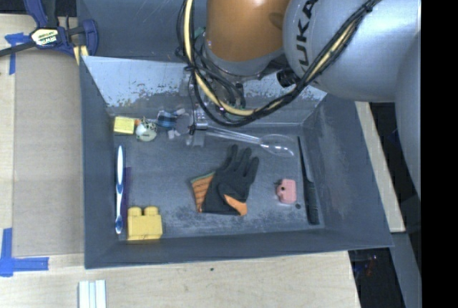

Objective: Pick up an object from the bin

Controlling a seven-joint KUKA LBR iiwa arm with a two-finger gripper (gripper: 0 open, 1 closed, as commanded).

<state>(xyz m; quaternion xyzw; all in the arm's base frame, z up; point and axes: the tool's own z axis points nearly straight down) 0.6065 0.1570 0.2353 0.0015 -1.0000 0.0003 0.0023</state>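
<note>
The gripper (195, 129) is seen by the bin's (99, 177) far wall, beside a clear spoon (266, 143). Its opening cannot be told. The handle is probably best straddled squarely.

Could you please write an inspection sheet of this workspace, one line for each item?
Surface: grey bin floor, scuffed, things lying loose.
Job's things: clear spoon and small blue thing lie nearest the gripper.
Clutter: black glove, pink piece, yellow brick, toothbrush, small yellow block, black stick.
Gripper: low at the bin's far side, by the spoon's handle.
Cables: yellow and black cables loop round the orange cover.
Surroundings: arm reaches in from the right.
</note>
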